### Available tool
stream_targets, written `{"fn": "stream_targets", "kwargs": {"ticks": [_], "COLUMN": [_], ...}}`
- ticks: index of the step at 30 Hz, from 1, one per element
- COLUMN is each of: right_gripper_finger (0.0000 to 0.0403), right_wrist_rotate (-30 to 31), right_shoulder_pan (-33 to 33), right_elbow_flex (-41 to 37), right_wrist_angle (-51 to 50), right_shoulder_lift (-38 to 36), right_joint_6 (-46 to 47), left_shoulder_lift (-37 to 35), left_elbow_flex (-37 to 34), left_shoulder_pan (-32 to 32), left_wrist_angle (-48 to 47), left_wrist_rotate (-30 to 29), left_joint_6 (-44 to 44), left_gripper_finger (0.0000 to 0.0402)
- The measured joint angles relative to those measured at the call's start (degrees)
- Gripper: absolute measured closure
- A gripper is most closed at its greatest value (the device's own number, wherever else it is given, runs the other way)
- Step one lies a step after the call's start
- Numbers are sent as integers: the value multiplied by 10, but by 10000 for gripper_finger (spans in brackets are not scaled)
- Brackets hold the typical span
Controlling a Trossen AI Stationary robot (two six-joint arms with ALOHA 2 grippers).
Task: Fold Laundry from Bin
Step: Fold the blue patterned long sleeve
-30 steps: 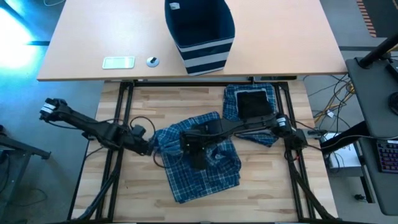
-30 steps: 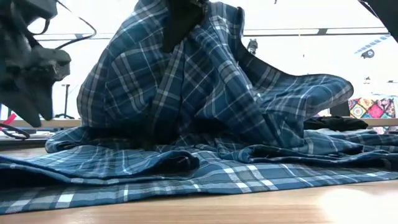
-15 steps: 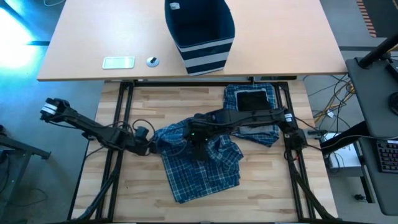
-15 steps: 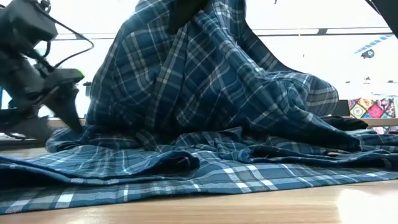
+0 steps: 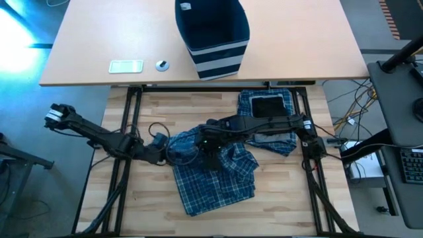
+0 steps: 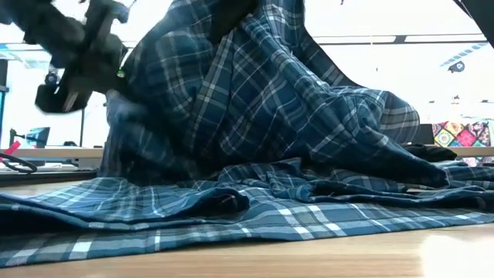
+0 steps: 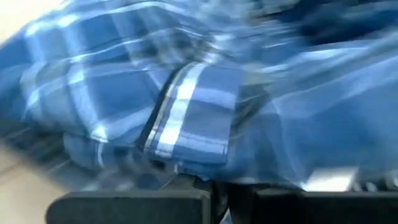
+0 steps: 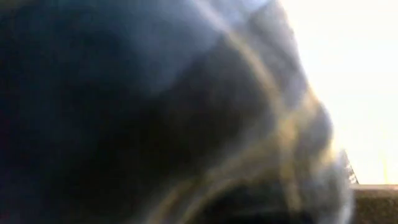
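A blue-and-white plaid cloth garment lay spread on the pale wooden worktable, its lower part flat toward the near edge and its upper part bunched and raised. In the low view that raised part stood as a tall peak of plaid above the flat folds in front.

The right gripper reached in from the right side across the table and sat over the middle of the garment, its fingers closed on the plaid cloth and holding the peak up — the right wrist view was filled by dark cloth pressed close against the lens.

The left gripper came in from the left and met the garment's left edge. Its fingers were shut together, and in the left wrist view a hemmed plaid fold lay right at the fingertips; whether cloth was actually pinched between them could not be told. In the low view this gripper showed at the left flank of the raised cloth, touching it.

A second plaid piece lay folded at the far right of the worktable with a small black cloth piece resting on top of it, near the right arm.

The soft navy fabric bin with pale stripes round its lower half stood upright on the tan desk beyond the worktable, well apart from both grippers. On that desk, to the bin's left, lay a flat pale rectangular object and a small round object beside it.
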Motion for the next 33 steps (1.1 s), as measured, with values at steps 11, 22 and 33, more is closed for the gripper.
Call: {"fn": "stream_targets", "kwargs": {"ticks": [11,22,33], "right_gripper_finger": [394,394,394], "right_wrist_rotate": [18,16,14], "right_shoulder_pan": [-5,-1,22], "right_elbow_flex": [0,0,0], "right_wrist_angle": [-1,-7,-8], "right_shoulder_lift": [0,0,0], "right_joint_6": [0,5,15], "left_shoulder_lift": [188,277,127], "left_elbow_flex": [87,131,101], "left_shoulder_pan": [-6,-22,-141], "left_wrist_angle": [117,28,-80], "left_wrist_rotate": [60,146,128], "left_joint_6": [21,22,-42], "left_gripper_finger": [398,214,60]}}
